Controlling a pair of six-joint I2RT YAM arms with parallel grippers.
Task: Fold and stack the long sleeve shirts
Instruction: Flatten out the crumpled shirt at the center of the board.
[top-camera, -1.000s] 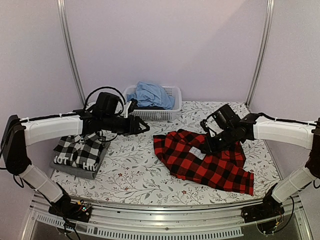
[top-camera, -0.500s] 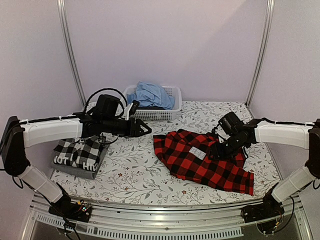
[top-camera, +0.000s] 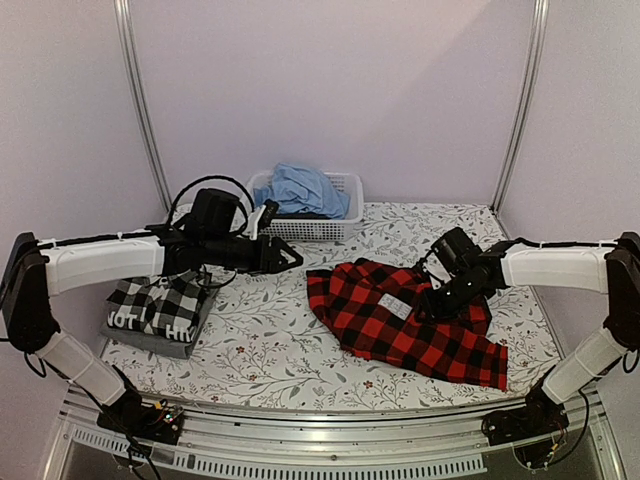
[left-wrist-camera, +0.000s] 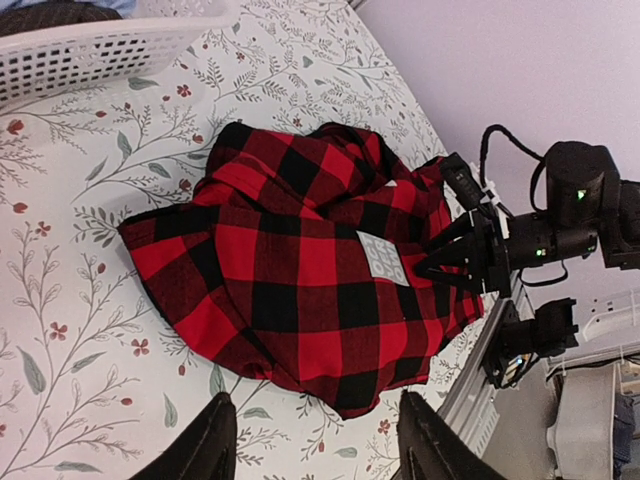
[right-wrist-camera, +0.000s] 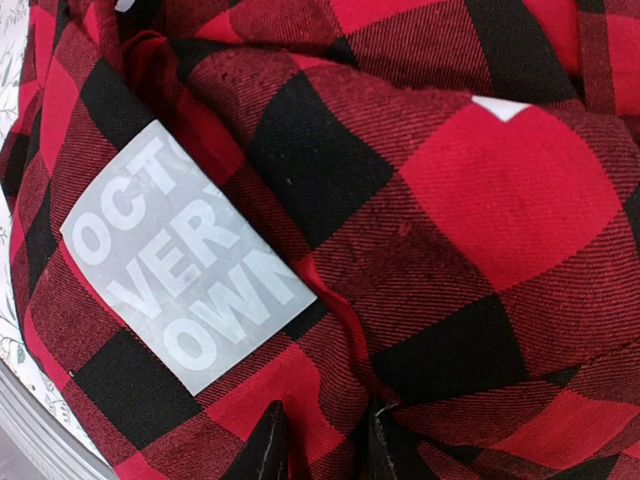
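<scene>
— Where's the red shirt (top-camera: 390, 330)?
— Crumpled on the table (top-camera: 270, 345), right side.
— And the right gripper (right-wrist-camera: 322, 442)?
— Pressed into it; gripping or not, I cannot tell. The left gripper (left-wrist-camera: 315, 445) hangs spread, empty.

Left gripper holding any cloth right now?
No, the left gripper is open and empty, hovering apart from the red flannel.

A red-and-black check flannel shirt (right-wrist-camera: 450, 200) is filling almost the whole view, its cloth lying in soft creases. A pale grey label (right-wrist-camera: 185, 260) with white letters, "VERY OWN" among them, is sitting tilted at the left. The right gripper (right-wrist-camera: 322, 445) is showing at the bottom edge, its dark fingertips (right-wrist-camera: 265, 450) standing slightly apart with a cloth ridge between them; whether they are pinching it is unclear.
</scene>
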